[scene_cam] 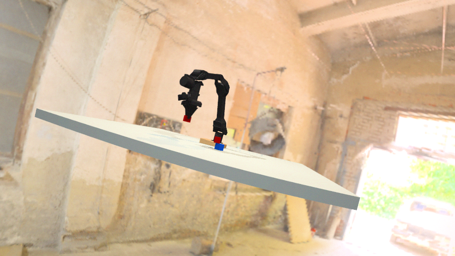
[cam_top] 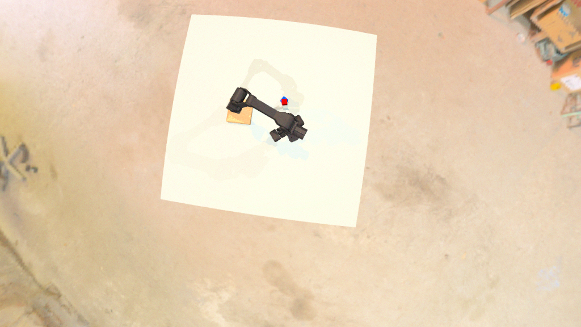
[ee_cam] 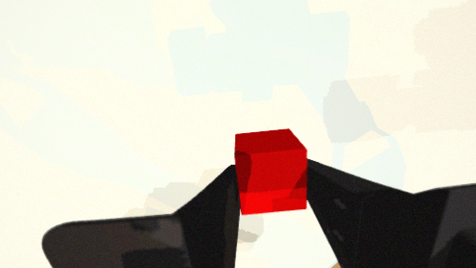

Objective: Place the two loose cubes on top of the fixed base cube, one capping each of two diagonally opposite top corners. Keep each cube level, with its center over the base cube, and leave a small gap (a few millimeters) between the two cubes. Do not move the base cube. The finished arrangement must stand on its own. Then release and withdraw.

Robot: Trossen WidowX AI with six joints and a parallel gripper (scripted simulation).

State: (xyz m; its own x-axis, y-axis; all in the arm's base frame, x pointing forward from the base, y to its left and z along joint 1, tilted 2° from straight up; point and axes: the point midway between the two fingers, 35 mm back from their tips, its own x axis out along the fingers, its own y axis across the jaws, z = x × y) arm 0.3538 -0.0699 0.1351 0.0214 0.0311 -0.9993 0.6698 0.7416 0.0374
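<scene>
The blue base cube (cam_top: 283, 97) (scene_cam: 219, 146) sits on the table. One red cube (cam_top: 284, 102) (scene_cam: 217, 139) rests on top of it, offset so that part of the blue top shows in the top view. It looks level in the exterior view; its exact overhang is too small to tell. My gripper (scene_cam: 187, 116) (ee_cam: 268, 168) is shut on the other red cube (scene_cam: 187, 118) (ee_cam: 271, 169), with a finger on each side of it. It holds this cube above the table, apart from the base cube. The arm hides the held cube in the top view.
The white table (cam_top: 324, 183) (scene_cam: 270, 168) carries everything. The arm's foot stands on a flat wooden block (cam_top: 239, 118) (scene_cam: 206, 142). In the top view the arm (cam_top: 264, 107) reaches past the base cube on its lower left side. Pale shadows lie on the table.
</scene>
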